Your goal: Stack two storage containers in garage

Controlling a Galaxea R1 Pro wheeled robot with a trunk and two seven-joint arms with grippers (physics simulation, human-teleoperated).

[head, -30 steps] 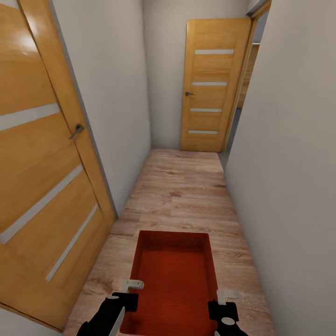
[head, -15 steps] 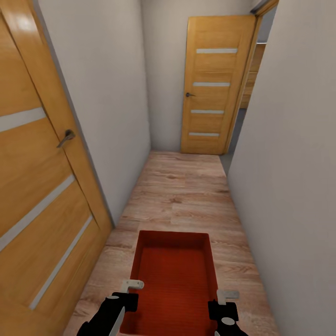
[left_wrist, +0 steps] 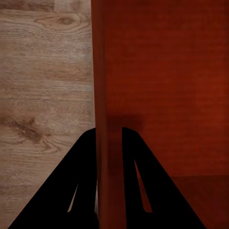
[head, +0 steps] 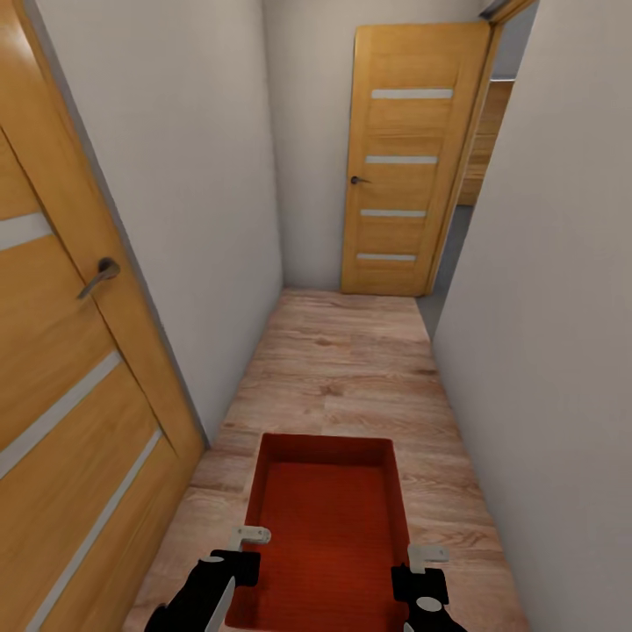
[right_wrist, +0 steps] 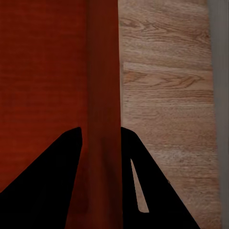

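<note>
One orange-red storage container (head: 329,500) hangs low in front of me over the wood-plank corridor floor, open side up and empty. My left gripper (head: 246,555) is shut on its left wall and my right gripper (head: 411,570) is shut on its right wall. In the left wrist view the black fingers of the left gripper (left_wrist: 109,136) straddle the container wall (left_wrist: 107,71). In the right wrist view the right gripper (right_wrist: 100,133) clamps the opposite wall (right_wrist: 102,71) the same way. The living room and the garage are out of view.
I am in a narrow corridor with pale walls close on both sides. A wooden door (head: 61,369) with a lever handle (head: 96,276) stands close at the left. Another wooden door (head: 404,158) stands open against the far end wall, with an open doorway (head: 452,254) beside it at the right.
The camera has moved forward along the corridor: the left door has slid towards the picture's edge and the far door is nearer. Container and grippers keep their places in the view.
</note>
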